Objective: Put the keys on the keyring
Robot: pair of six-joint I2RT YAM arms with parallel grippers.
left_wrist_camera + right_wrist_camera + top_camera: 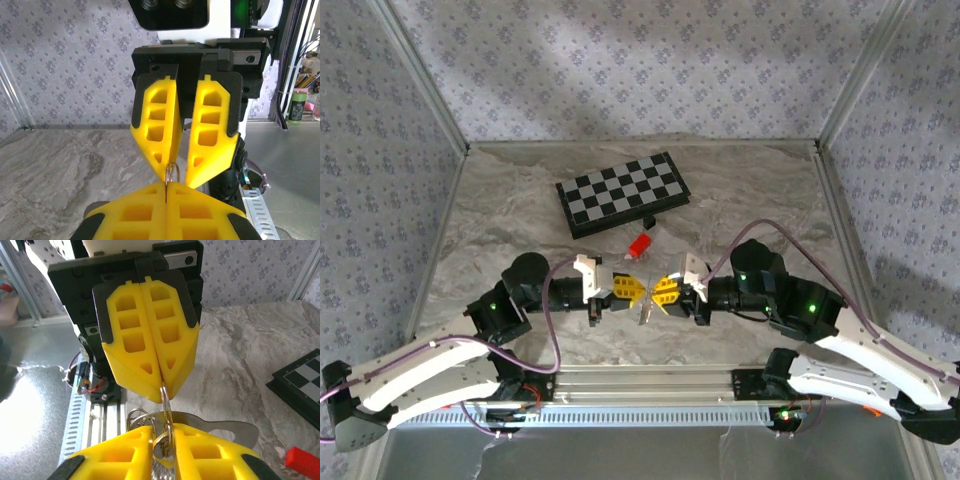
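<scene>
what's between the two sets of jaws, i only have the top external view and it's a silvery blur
observer: a thin wire keyring; the left gripper has its jaws shut on its edge.
operator: right one gripping too
observer: the right gripper has its jaws slightly apart, with the keyring in the gap.
operator: any key there
observer: a flat silvery key sticks out beside the right gripper's jaws; whether it's threaded on, I can't tell.

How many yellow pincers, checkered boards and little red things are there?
Yellow pincers: 2, the left pincer and the right pincer
Chessboard: 1
Red piece: 1
Total: 4
</scene>
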